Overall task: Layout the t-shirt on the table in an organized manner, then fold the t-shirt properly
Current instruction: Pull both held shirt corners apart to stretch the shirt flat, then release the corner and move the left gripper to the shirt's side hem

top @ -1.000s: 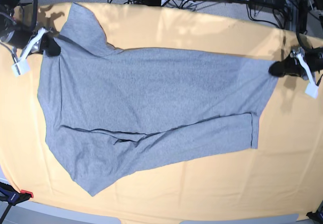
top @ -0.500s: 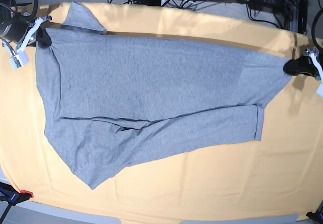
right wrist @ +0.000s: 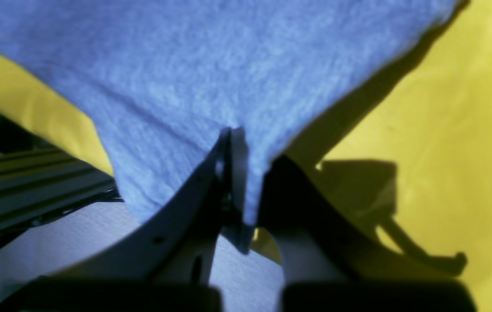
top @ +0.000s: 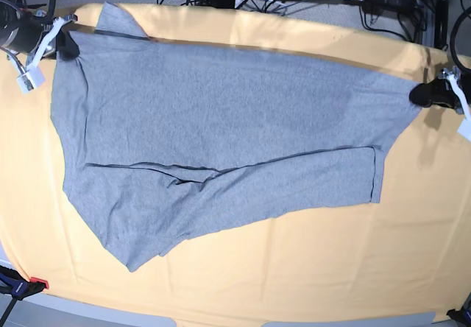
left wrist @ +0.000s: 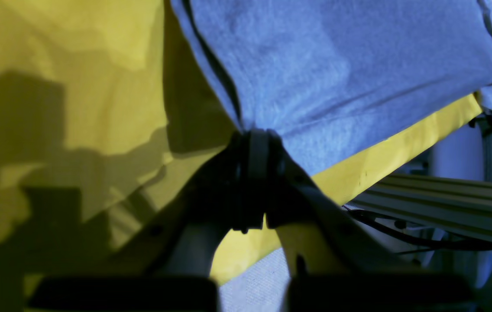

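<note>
We are laying out: both the left end effector (left wrist: 252, 143) and right end effector (right wrist: 233, 138) are pinching the t-shirt (top: 221, 128) taut above the desk (top: 294, 268). Next move, we judge: lowering it flat.

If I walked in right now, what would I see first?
First you would see the big heather-grey cotton t-shirt stretched across the wide table with the pale yellow-orange cloth. Its lower part is folded over and lies crooked. The right gripper pinches one far corner at the left of the base view, and the left gripper is at the opposite corner.
</note>
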Controlling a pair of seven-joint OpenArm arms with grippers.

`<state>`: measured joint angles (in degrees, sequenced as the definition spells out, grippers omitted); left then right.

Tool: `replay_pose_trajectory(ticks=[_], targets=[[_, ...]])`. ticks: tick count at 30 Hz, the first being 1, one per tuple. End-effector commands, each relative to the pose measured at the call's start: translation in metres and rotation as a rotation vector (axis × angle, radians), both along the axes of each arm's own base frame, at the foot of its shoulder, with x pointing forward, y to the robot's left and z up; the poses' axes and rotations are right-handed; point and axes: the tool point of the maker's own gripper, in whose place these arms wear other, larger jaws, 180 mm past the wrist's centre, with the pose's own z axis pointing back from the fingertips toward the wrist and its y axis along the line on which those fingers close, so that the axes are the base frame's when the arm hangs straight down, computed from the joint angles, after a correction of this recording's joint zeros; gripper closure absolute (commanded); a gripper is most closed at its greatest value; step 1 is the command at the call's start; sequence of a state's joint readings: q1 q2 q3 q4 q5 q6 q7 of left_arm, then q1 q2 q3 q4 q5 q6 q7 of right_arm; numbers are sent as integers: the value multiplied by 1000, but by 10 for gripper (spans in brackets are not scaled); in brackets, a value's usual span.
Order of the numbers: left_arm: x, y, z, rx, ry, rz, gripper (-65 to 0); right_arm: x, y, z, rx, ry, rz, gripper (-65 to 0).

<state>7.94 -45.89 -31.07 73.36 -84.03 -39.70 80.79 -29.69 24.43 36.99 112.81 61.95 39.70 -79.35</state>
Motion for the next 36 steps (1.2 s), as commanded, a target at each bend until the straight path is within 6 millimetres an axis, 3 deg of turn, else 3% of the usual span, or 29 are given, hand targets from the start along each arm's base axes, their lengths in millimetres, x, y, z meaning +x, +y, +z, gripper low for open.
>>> replay_pose_trajectory(ticks=[1,3,4,6,7,11,15,19,23,28,36], targets=[[8,7,16,19,-45,-5,-223,3,-5,7,-24,-18,15,-13],[8,6,16,20,-45,-5,-416,3,-5,7,-25,-17,15,-143],[8,7,16,20,-45,-5,-474,3,-5,7,-25,-19,15,-215],[9,8,17,16,-35,9,-494,6,-3,9,-17,-29,16,-320],[10,8,18,17,-41,8,-494,9,-3,11,-11,-41,19,-333],[23,8,29,17,-85,8,-494,25,-8,24,-11,-104,-1,-332],[39,7,46,19,-161,0,-494,45,-17,50,22,-217,-43,-332],[75,5,82,-22,-333,55,-494,60,-23,74,57,-320,-72,-332],[113,13,96,17,-442,176,-494,67,-21,84,90,-357,-86,-332],[147,15,82,44,-453,353,-494,68,-17,86,113,-368,-78,-332],[159,-16,47,21,-427,398,-494,68,-18,86,110,-365,-79,-332]])
